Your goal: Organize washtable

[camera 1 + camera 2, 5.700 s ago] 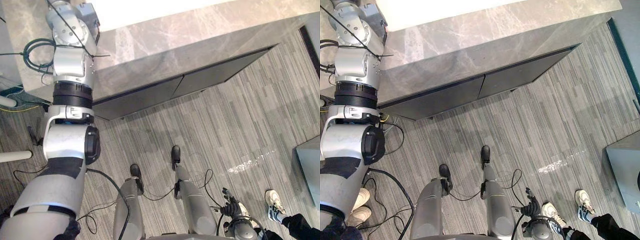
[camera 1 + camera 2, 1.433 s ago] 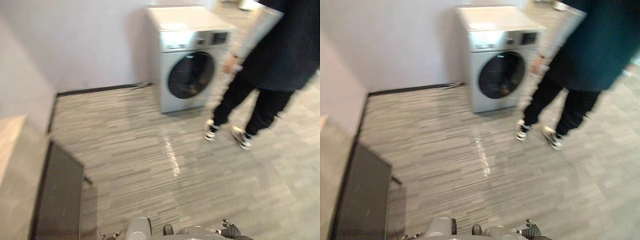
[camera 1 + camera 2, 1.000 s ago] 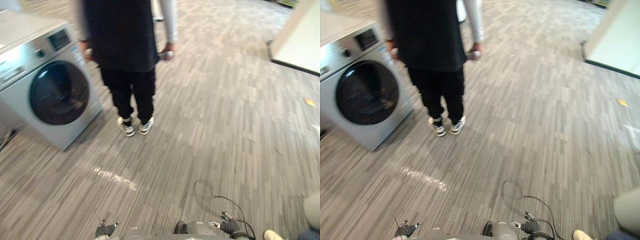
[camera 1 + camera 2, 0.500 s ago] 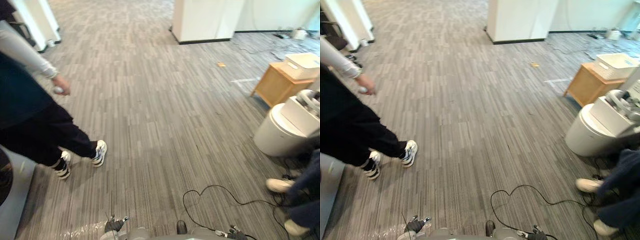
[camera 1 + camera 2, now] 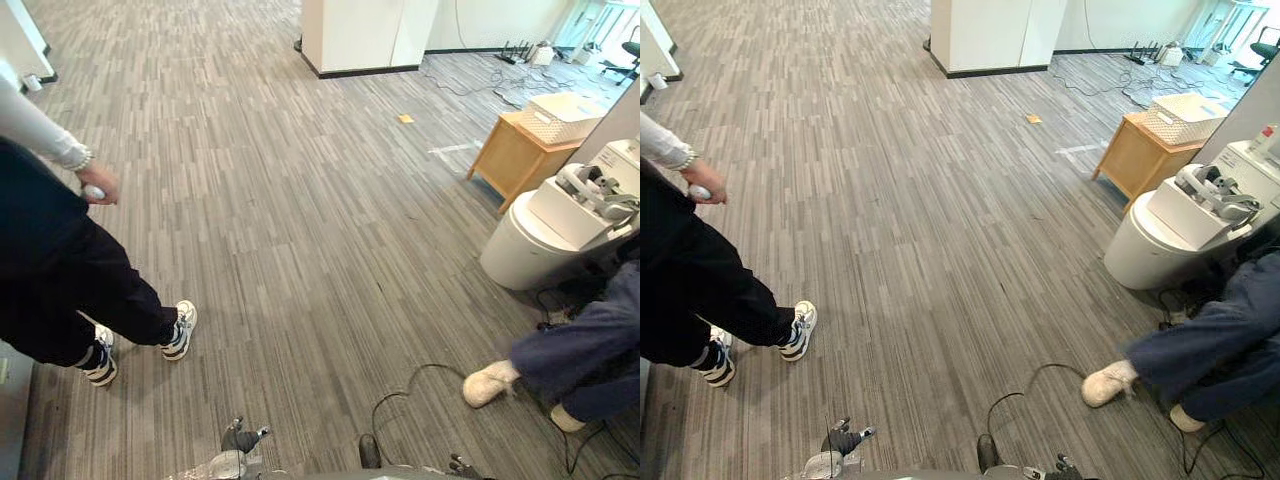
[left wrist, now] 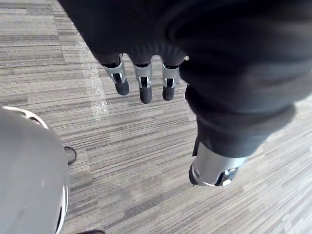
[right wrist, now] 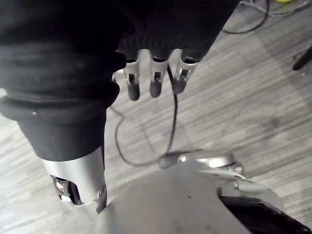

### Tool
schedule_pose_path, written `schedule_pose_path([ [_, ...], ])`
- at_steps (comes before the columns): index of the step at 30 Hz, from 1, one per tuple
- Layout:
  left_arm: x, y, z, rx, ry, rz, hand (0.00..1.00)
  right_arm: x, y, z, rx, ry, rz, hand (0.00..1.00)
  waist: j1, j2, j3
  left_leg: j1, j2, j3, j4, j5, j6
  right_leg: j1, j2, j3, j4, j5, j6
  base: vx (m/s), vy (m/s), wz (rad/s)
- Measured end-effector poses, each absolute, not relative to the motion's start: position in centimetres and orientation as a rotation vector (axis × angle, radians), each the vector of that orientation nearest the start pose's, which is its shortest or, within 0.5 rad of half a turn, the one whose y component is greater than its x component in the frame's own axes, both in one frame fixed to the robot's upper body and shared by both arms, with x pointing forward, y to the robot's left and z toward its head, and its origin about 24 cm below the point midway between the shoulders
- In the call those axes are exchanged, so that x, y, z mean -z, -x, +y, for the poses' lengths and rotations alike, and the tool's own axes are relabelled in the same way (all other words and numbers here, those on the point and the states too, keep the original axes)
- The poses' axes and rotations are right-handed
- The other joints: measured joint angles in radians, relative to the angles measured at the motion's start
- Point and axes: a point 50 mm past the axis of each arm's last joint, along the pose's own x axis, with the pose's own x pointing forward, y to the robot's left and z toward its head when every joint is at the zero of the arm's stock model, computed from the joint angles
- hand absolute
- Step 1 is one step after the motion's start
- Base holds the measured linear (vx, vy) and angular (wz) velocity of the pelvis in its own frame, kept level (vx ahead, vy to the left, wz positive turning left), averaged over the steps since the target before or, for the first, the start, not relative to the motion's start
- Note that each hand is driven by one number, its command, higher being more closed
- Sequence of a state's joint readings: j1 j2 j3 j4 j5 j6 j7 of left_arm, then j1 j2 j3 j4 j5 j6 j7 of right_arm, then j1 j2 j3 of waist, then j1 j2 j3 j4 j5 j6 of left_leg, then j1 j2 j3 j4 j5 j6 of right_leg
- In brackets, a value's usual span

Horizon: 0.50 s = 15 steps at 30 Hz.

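While the left robot hand (image 6: 145,89) and right robot hand (image 7: 154,84) hung slack-fingered, empty, over grey striped flooring (image 5: 300,200), the step seemed travel, next needing the worktop faced.

The head camera has turned from the grey marble desk and silver washing machine to open grey striped floor (image 5: 300,230); a person's blue-trousered leg (image 5: 580,350) perhaps reaches further in.
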State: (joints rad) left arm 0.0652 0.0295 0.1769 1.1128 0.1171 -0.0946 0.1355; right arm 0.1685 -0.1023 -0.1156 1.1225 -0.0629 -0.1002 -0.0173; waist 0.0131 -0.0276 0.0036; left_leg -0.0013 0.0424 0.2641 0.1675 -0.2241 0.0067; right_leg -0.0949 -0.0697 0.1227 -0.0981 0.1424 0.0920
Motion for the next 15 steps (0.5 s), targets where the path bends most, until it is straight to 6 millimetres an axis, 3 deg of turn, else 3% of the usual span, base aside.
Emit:
schedule_pose_path([
  [11,16.5,-8.6,19.4,-0.270,-0.092,1.107,0.00,17.0,-4.7,-20.7,0.172,0.086,1.205,0.00,-0.004,-0.013,-0.009,0.045,-0.010,-0.033,-0.039,0.019,-0.010,0.041,-0.007,-0.070,0.000,-0.010,-0.014,-0.08,-0.034,0.09],
  [13,16.4,-8.6,19.6,-0.285,-0.084,1.104,0.00,16.9,-4.8,-20.7,0.180,0.077,1.200,0.00,-0.019,-0.005,0.002,0.009,0.013,-0.053,0.023,-0.009,-0.023,0.032,0.004,-0.108,0.057,-0.044,-0.030,-0.03,-0.057,0.36],
  [14,16.4,-8.6,19.9,-0.317,-0.061,1.101,0.00,16.9,-5.3,-20.7,0.192,0.067,1.187,0.00,-0.030,-0.001,0.018,-0.010,0.050,-0.078,0.113,-0.046,-0.048,0.031,0.022,-0.130,0.126,-0.096,-0.045,0.00,-0.040,0.40],
  [15,16.4,-8.6,20.0,-0.326,-0.056,1.100,0.00,16.9,-5.3,-20.7,0.194,0.064,1.187,0.00,-0.029,0.003,0.022,-0.015,0.057,-0.080,0.134,-0.054,-0.058,0.031,0.024,-0.132,0.138,-0.108,-0.048,-0.01,-0.006,0.42],
])
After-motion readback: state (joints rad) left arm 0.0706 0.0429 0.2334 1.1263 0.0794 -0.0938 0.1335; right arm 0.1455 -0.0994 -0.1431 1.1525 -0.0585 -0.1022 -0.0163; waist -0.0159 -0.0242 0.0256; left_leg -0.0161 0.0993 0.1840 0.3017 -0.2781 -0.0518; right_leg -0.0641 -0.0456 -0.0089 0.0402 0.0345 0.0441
